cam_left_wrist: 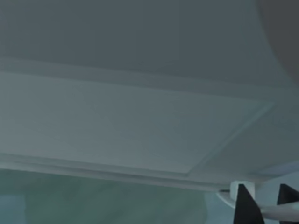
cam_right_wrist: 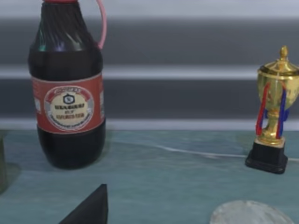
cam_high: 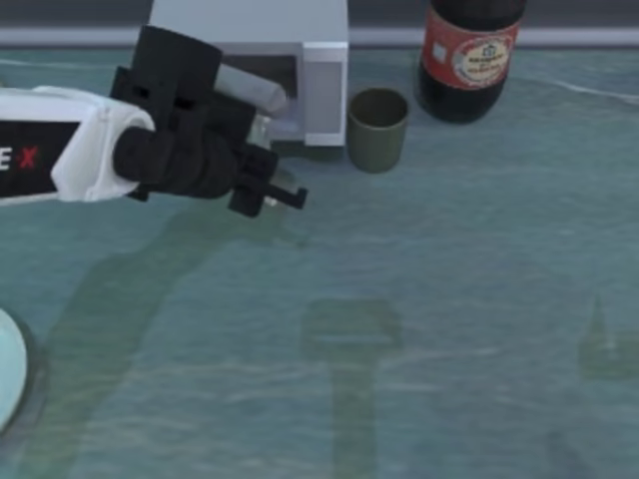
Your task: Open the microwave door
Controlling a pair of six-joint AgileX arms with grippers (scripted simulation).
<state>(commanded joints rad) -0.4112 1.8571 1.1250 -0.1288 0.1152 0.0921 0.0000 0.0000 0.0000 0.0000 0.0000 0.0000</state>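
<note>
The white microwave (cam_high: 300, 25) stands at the back of the table, left of centre. Its door (cam_high: 255, 88) looks swung partly outward, leaving a dark opening behind it. My left gripper (cam_high: 272, 192) reaches in from the left, in front of the microwave. In the left wrist view the grey door panel (cam_left_wrist: 117, 121) fills the picture. There my left gripper (cam_left_wrist: 265, 198) has its two dark fingertips (cam_left_wrist: 245, 207) shut on the white bar handle (cam_left_wrist: 280, 213). My right arm is out of the top view. Only one dark fingertip (cam_right_wrist: 93, 210) shows in the right wrist view.
A dark green cup (cam_high: 377, 128) stands right beside the microwave. A dark bottle with a red label (cam_high: 469, 55) (cam_right_wrist: 67, 93) is farther right. A gold trophy (cam_right_wrist: 273, 116) stands at the back. A pale plate (cam_high: 5, 369) lies at the table's left edge.
</note>
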